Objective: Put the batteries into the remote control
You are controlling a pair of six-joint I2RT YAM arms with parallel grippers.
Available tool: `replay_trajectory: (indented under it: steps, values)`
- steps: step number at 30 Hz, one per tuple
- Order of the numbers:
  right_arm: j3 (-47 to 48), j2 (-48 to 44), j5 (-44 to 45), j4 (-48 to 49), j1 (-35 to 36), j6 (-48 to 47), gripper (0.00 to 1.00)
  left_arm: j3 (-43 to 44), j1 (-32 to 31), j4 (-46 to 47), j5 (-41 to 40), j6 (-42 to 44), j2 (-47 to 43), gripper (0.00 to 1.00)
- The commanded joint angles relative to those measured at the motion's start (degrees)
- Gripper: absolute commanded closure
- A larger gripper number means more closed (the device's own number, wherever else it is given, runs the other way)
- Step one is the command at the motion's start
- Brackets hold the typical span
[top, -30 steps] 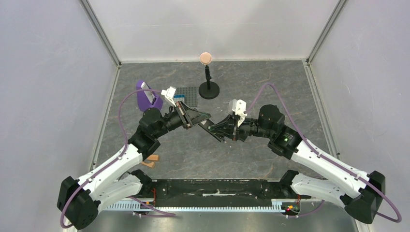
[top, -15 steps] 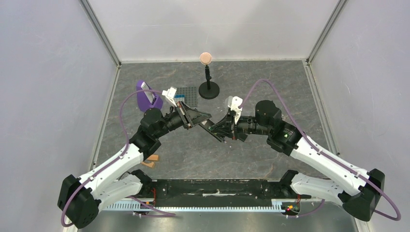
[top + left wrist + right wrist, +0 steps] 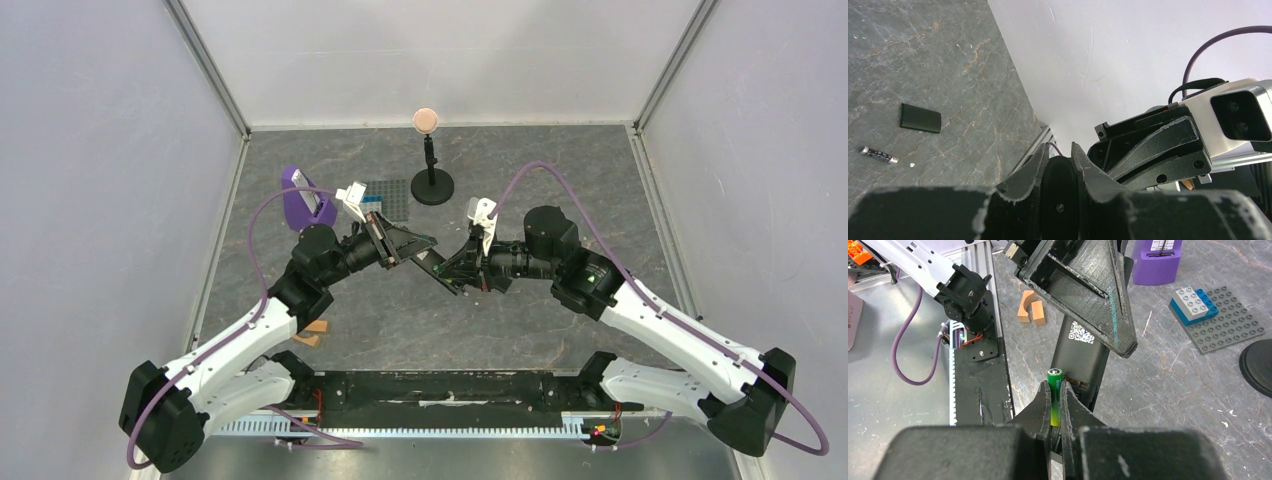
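Green battery (image 3: 1055,377): pinched in the right gripper (image 3: 1055,399), poised at the remote (image 3: 1083,352) recess. Remote: clamped in the left gripper (image 3: 1060,156), raised off the table (image 3: 1173,375). Dark battery (image 3: 879,154): left on the table. Advised: green battery to be laid parallel to the recess, polarity checked, then seated gently.

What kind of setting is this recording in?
Likely a lab robot test cell: plain white enclosure walls, a grey stone-patterned tabletop, and props like a studded baseplate and purple stand.
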Motion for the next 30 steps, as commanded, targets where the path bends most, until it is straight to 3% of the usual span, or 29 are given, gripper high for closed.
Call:
replay_trajectory:
  steps: [1,30]
  values:
    - [1.6,0.0,0.9,-2.8,0.1,0.0,1.00,0.4,0.1,4.3,-0.6,-1.2,-1.4,0.98]
    - [4.0,3.7,2.9,-7.4,0.1,2.5,0.95,-0.2,0.1,4.0,-3.5,-1.9,-0.9,0.98]
